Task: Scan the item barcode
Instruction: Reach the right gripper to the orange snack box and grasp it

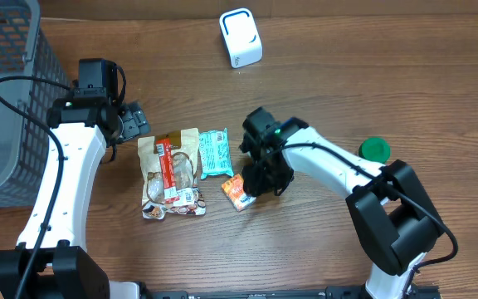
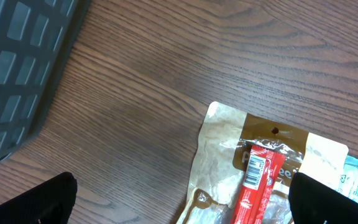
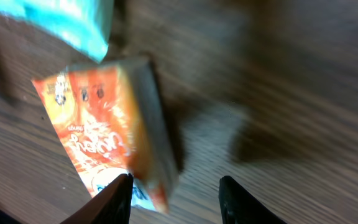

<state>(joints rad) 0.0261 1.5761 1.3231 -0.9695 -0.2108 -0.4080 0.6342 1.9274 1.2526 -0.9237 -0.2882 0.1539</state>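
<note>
While your right end effector [image 3: 176,199] sits half-closed over the orange packet [image 3: 98,124], you cannot tell if it grasps it | packet lies on the tabletop [image 3: 278,74] beside the teal pack [image 3: 67,18] | your left end effector [image 2: 182,205] is released, wide, above the brown pouch [image 2: 222,149].

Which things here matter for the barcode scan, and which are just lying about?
Job: orange box, under the right end effector; white scanner.
Lying about: brown snack bag, teal packet, green lid, grey basket.
</note>
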